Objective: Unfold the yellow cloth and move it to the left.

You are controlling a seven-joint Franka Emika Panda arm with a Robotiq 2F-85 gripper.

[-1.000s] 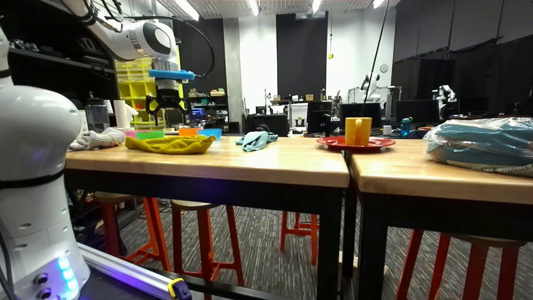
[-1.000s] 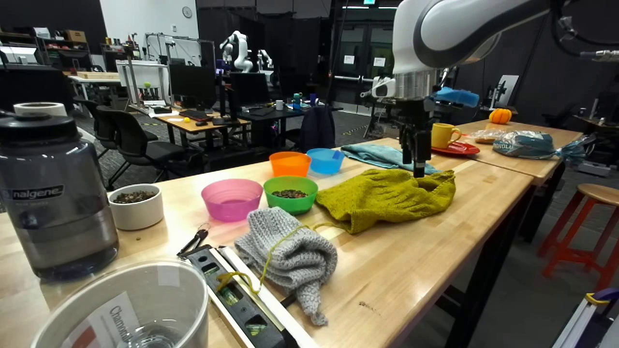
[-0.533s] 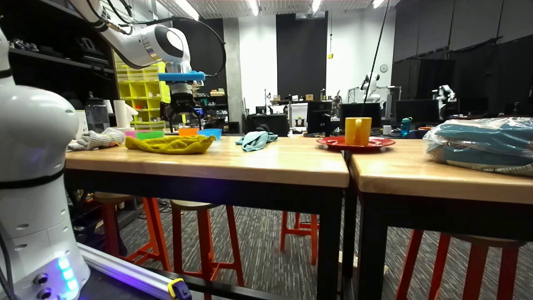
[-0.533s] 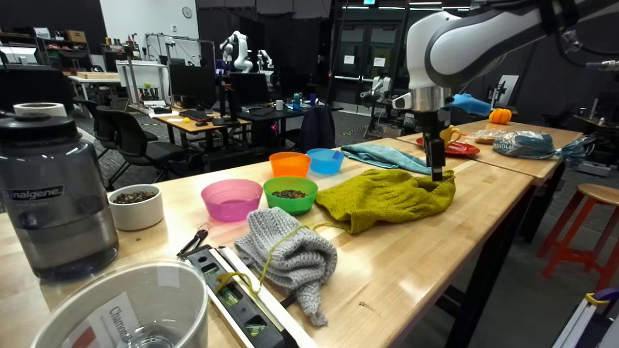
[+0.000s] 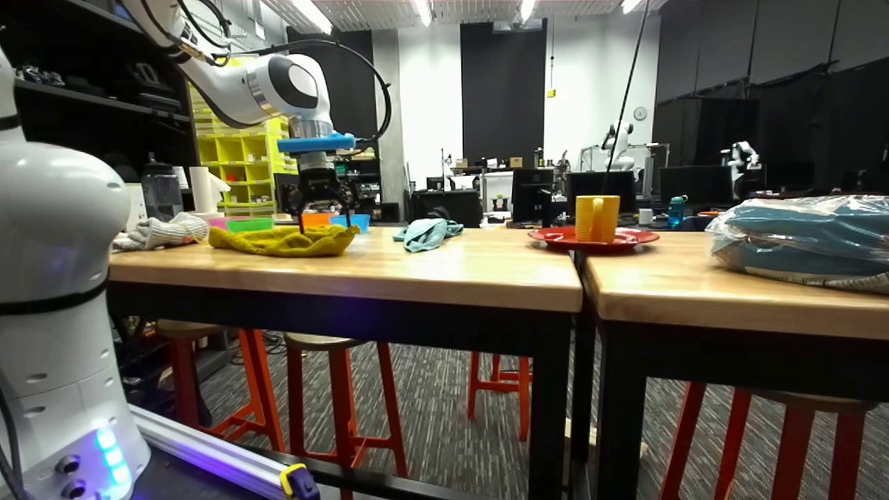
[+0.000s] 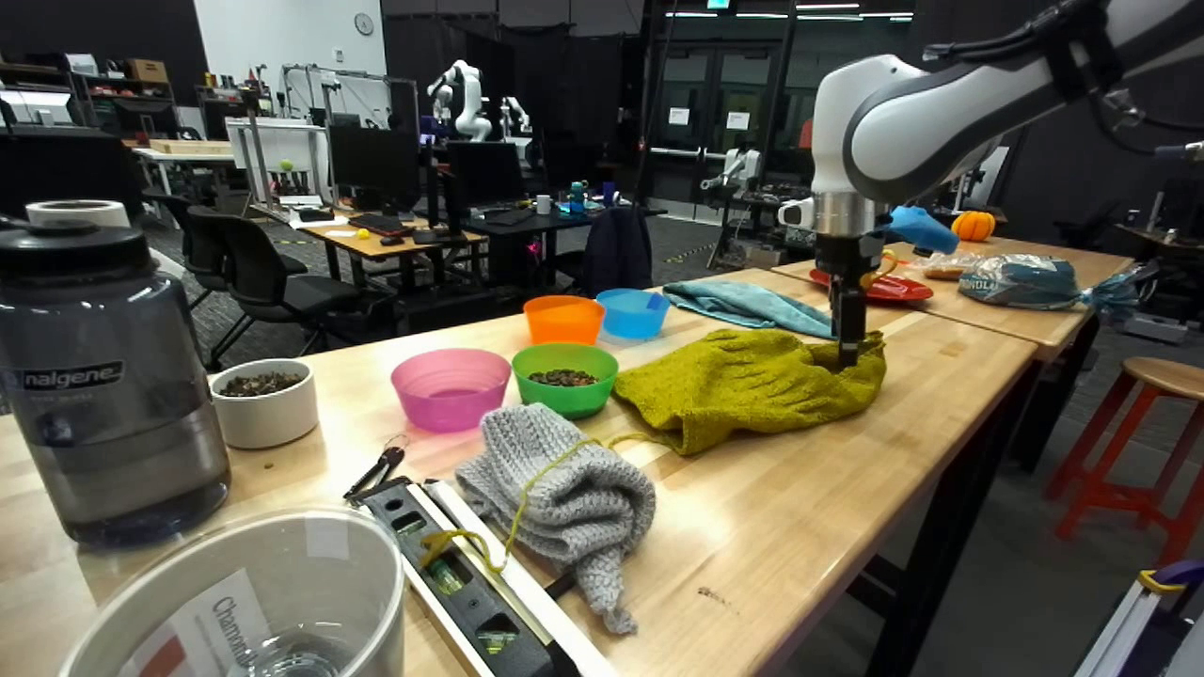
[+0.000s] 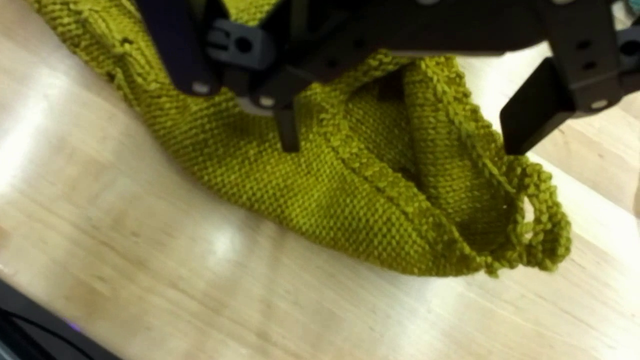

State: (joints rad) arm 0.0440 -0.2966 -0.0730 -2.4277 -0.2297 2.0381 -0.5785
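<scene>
On the table (image 6: 790, 508), just beside the green bowl (image 6: 562, 402), the yellow cloth (image 6: 743, 395) lies bunched. Claw (image 7: 403, 142) spread over its gaping end, contact unclear. Best: go low, pinch one edge layer, lift gently, then draw left.

Wrist view: top edge cuts off both my hand (image 7: 404, 136) and the yellow cloth (image 7: 310, 190); hand covers part of the cloth. I cannot tell whether my fingertips (image 7: 288, 132) touch it. In an exterior view, my hand hides part of the red plate (image 6: 903, 291); bottom edge crops the labelled container (image 6: 376, 583).
</scene>
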